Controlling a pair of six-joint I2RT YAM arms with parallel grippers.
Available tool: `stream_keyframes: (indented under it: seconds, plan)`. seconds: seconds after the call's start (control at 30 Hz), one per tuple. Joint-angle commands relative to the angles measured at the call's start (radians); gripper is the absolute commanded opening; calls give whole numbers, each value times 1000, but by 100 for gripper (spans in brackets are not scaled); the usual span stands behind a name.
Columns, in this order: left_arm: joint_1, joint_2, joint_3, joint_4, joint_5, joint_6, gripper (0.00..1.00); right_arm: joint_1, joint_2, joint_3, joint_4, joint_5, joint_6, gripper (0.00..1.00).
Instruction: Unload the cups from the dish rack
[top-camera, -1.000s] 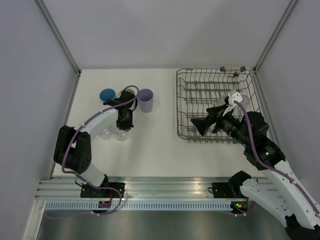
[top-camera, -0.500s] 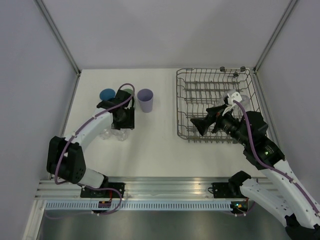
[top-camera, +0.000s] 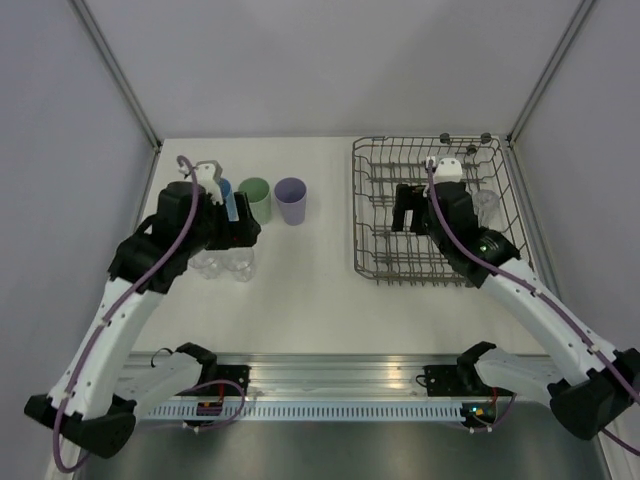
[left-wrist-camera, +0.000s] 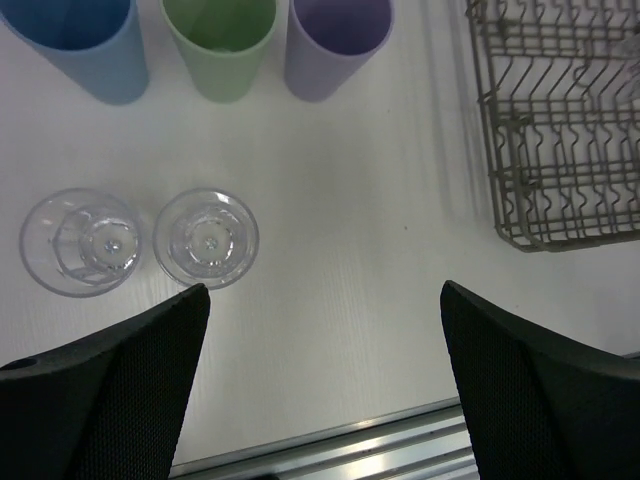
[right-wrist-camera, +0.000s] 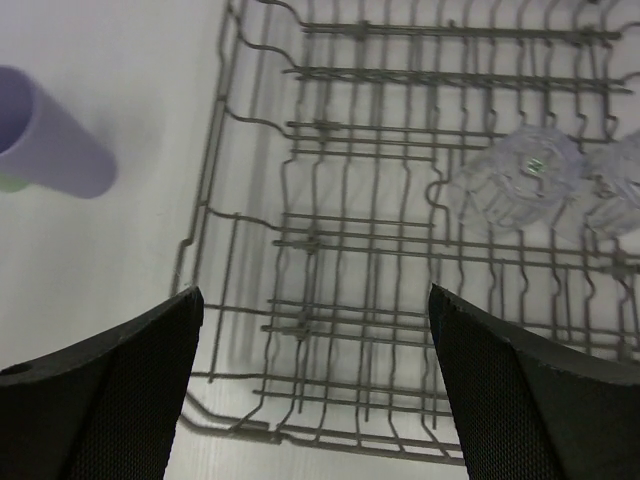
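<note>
Three plastic cups stand in a row on the table: blue (left-wrist-camera: 75, 45), pale green (left-wrist-camera: 220, 45) and lilac (left-wrist-camera: 335, 45). In front of them stand two clear glasses (left-wrist-camera: 82, 243) (left-wrist-camera: 207, 238), upright. My left gripper (left-wrist-camera: 325, 380) hangs open high above the table just near of them, holding nothing. The dish rack (top-camera: 430, 262) sits at the right. Two clear glasses (right-wrist-camera: 520, 180) (right-wrist-camera: 615, 195) lie among its tines on the right side. My right gripper (right-wrist-camera: 315, 380) is open over the rack's near-left part, empty.
An aluminium rail (top-camera: 330, 375) runs along the near table edge. Grey walls with metal posts close the left, back and right. The lilac cup (top-camera: 290, 200) is the one nearest the rack. Bare table (top-camera: 310, 270) lies between cups and rack.
My left gripper opened, let go of a clear glass on the table and rose above it. My right arm swung from the rack's front toward its middle.
</note>
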Motion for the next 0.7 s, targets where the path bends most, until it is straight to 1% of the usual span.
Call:
stream_keyframes:
  seconds: [0.0, 0.03, 0.07, 0.1, 0.17, 0.2, 0.27, 0.33, 0.43, 0.47, 0.57, 0.63, 0.67]
  plan:
    - [-2, -145, 40, -36, -43, 43, 100, -64, 110, 79, -64, 254, 50, 98]
    - [-2, -172, 33, -30, -44, 61, 100, -92, 135, 91, -65, 244, 52, 98]
    - [-3, -198, 22, -6, -47, 74, 100, -156, 156, 104, -50, 225, 35, 98]
    - [-2, -227, 10, 8, -47, 86, 100, -191, 187, 105, -35, 183, 26, 98]
    - [-2, -296, -41, 41, -61, 101, 100, -257, 207, 81, 44, 113, -34, 98]
    - [-2, -319, -62, 80, -69, 106, 100, -291, 224, 75, 63, 102, -77, 98]
    - [-2, -387, -138, 120, -83, 101, 100, -316, 253, 84, 79, 101, -88, 98]
    - [-2, -426, -200, 169, -83, 86, 100, -373, 310, 101, 82, 54, -90, 98]
    - [-2, -437, -268, 203, -51, 65, 100, -455, 385, 140, 86, -63, -99, 98]
    - [-2, -427, -282, 206, -49, 60, 100, -498, 403, 147, 85, -133, -106, 98]
    - [-2, -404, -326, 212, -52, 55, 100, -532, 480, 173, 94, -152, -145, 98]
    - [-2, -388, -339, 219, -38, 58, 100, -532, 515, 205, 90, -163, -166, 98]
    - [-2, -384, -337, 219, -31, 60, 100, -560, 549, 216, 86, -183, -180, 98]
